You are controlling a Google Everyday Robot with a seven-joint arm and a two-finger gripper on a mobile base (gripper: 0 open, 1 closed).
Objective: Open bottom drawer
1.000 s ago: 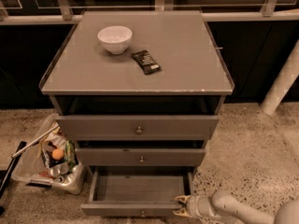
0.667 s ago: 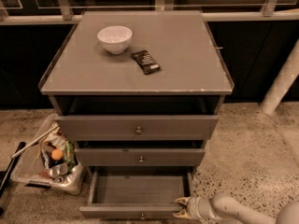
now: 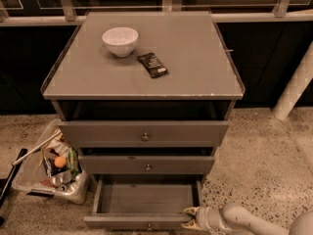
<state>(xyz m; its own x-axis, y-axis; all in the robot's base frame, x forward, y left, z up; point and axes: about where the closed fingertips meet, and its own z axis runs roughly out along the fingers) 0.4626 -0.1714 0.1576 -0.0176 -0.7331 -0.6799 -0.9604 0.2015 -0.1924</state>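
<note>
While the bottom drawer [image 3: 146, 200] stands open, the claw [image 3: 190, 218] sits by its front corner, grip unclear.

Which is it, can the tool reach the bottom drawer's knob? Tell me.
Probably yes: the tool sits at the right end of the bottom drawer front, with nothing visible between it and the knob.

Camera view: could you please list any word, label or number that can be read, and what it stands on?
None can be read.
The dark packet on the cabinet top bears pale marks, too blurred to read.
The hand, at the right front corner of the bottom drawer, shows no text.
</note>
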